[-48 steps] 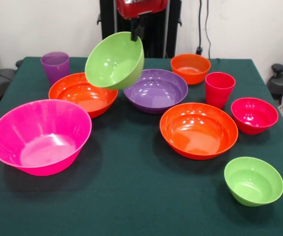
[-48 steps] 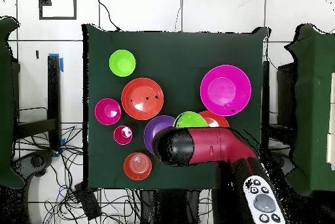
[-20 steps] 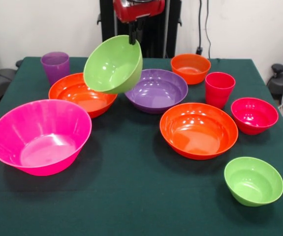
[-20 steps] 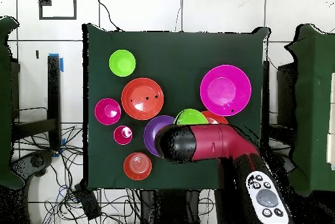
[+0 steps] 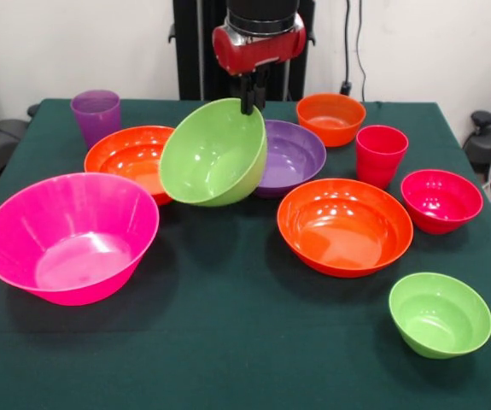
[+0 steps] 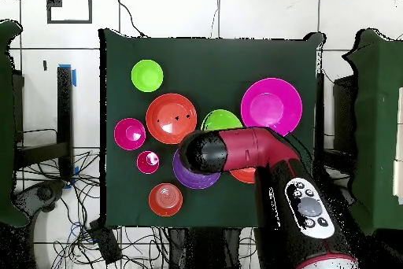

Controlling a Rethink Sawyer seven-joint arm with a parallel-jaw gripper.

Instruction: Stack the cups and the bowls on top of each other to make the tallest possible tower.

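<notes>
On the dark green cloth-covered table (image 5: 228,342), the widest thing is the glossy hot pink plastic bowl (image 5: 70,237), standing alone at the front view's left. Next in size, a large orange plastic bowl (image 5: 345,225) sits right of centre, and a second orange bowl (image 5: 125,158) of similar width stands behind the pink one. The red and black arm's gripper (image 5: 251,96) comes down at the top centre, its jaws pinched narrow on the upper rim of a large lime green plastic bowl (image 5: 213,154), which hangs tilted with its opening toward the camera, in front of the wide purple plastic bowl (image 5: 292,155) and partly over the second orange bowl. Smaller pieces stand apart: a small lime green bowl (image 5: 440,313) nearest the camera, a red-pink bowl (image 5: 441,200), a small orange bowl (image 5: 330,118), a red-pink tumbler (image 5: 380,155) and a translucent purple tumbler (image 5: 96,115).
</notes>
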